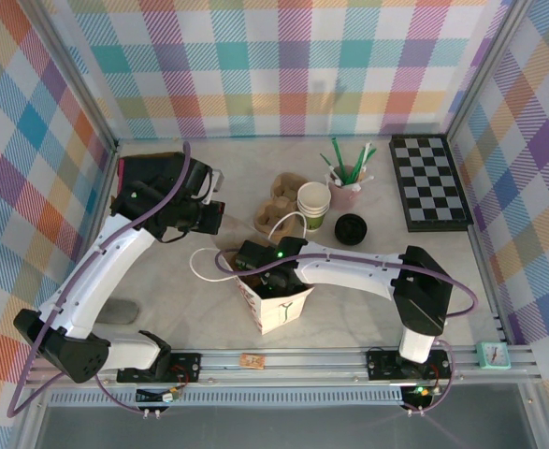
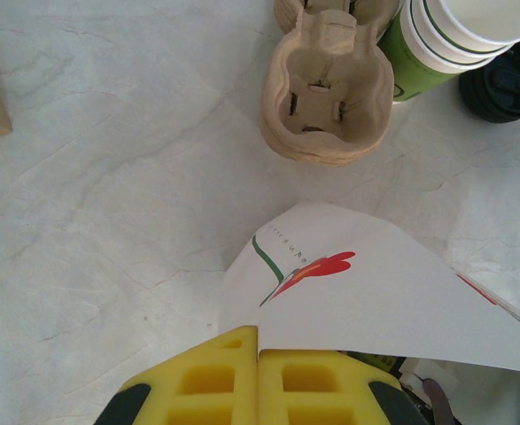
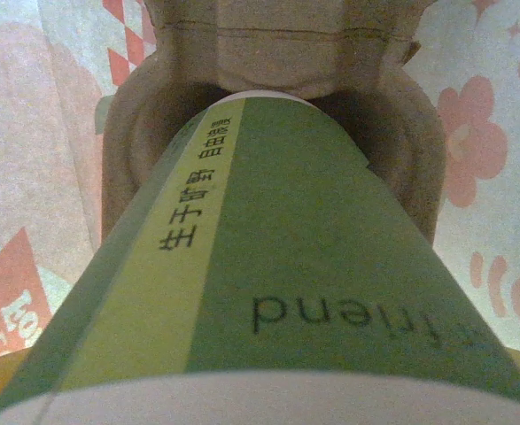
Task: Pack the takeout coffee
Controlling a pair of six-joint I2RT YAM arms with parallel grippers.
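Our right hand [image 1: 274,273] held the takeout coffee [image 3: 313,248] in a wide grip inside the bag [image 1: 279,316] by the surface's near edge. The cup pointed base-first into the carrier [image 3: 277,53] pocket just ahead. Our left hand [image 2: 260,341] was closed.

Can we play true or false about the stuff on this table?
1. The green paper cup pokes into a brown cardboard cup holder. True.
2. The loose round black plastic lid lies on the black-and-white checkerboard. False: it lies on the table, next to the board.
3. Green straws stand in a pink cup. True.
4. The stack of white-and-green paper cups lies on its side. False: it stands upright.
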